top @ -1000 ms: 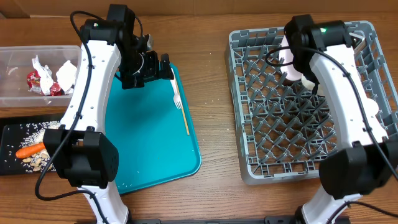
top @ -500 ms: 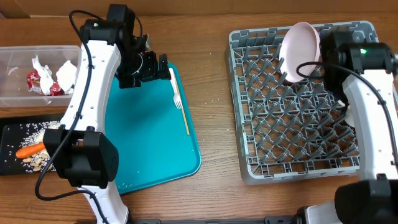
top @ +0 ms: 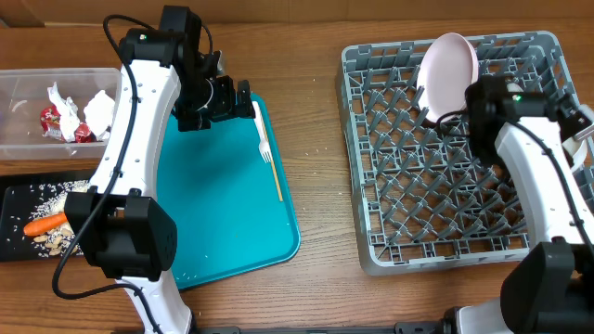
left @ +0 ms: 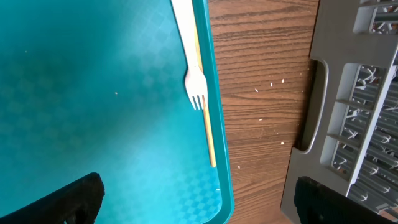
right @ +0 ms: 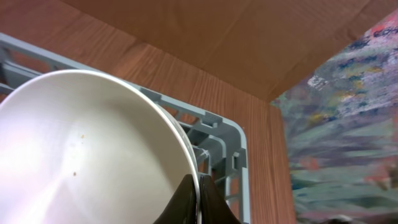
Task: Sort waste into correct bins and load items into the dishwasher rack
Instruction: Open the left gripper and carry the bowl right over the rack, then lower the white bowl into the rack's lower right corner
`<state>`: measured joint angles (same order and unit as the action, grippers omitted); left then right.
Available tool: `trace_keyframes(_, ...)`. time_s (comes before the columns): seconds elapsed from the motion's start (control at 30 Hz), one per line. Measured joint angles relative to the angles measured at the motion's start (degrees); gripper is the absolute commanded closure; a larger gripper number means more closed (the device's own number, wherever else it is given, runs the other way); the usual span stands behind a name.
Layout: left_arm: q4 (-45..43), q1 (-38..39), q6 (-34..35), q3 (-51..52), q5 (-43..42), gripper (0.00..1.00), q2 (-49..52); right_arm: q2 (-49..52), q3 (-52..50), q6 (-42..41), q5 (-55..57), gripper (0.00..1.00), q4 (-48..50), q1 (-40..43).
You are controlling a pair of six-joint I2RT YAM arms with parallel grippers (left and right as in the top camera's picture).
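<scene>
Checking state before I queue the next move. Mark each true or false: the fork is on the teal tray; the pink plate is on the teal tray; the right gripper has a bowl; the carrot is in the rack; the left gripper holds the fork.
1. The white fork lies on the teal tray. True.
2. The pink plate lies on the teal tray. False: it stands on edge in the rack.
3. The right gripper is shut on a white bowl. True, pinching its rim.
4. The carrot is in the rack. False: it lies on the black tray.
5. The left gripper holds the fork. False: it is open and empty above the teal tray.
</scene>
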<state>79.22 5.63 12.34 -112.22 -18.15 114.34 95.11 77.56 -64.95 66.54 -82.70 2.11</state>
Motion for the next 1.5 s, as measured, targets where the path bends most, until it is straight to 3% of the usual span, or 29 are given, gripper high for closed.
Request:
trace_keyframes(0.4,-0.31,0.00,0.00,-0.02,0.00,0.00,0.00,0.00,-3.58,-0.22,-0.90,0.93,2.25,-0.02)
trace_keyframes(0.63,-0.39,0.00,0.00,-0.02,0.00,0.00,0.00,0.00,-4.79,-0.57,-3.52,0.79,2.78,-0.46)
trace_keyframes(0.7,-0.37,0.00,0.00,-0.02,0.00,0.00,0.02,0.00,-4.79,-0.63,-3.98,0.64,2.97,-0.61)
trace_keyframes(0.77,-0.39,0.00,0.02,-0.02,0.00,0.00,0.00,0.00,-4.79,-1.01,-4.68,0.23,3.13,-0.66)
trace_keyframes(0.83,-0.39,0.00,0.00,-0.02,0.00,0.00,0.00,0.00,-4.83,-0.79,-5.49,0.00,2.99,-0.68)
trace_keyframes(1.03,-0.66,0.00,0.00,-0.02,0.00,0.00,0.00,0.00,-3.61,-0.76,-9.09,0.00,-0.35,-0.70)
trace_keyframes(1.23,-0.61,0.00,0.00,-0.02,0.00,0.00,0.00,-0.02,4.74,0.66,-18.08,0.00,-2.75,0.13)
trace_keyframes(1.37,-0.55,0.00,0.00,0.00,0.00,0.00,0.00,-0.46,10.97,7.69,-29.88,0.00,0.35,5.09)
trace_keyframes(1.5,-0.39,0.00,0.00,0.00,0.02,0.00,0.00,-2.43,12.96,19.21,-47.63,0.00,5.20,15.61)
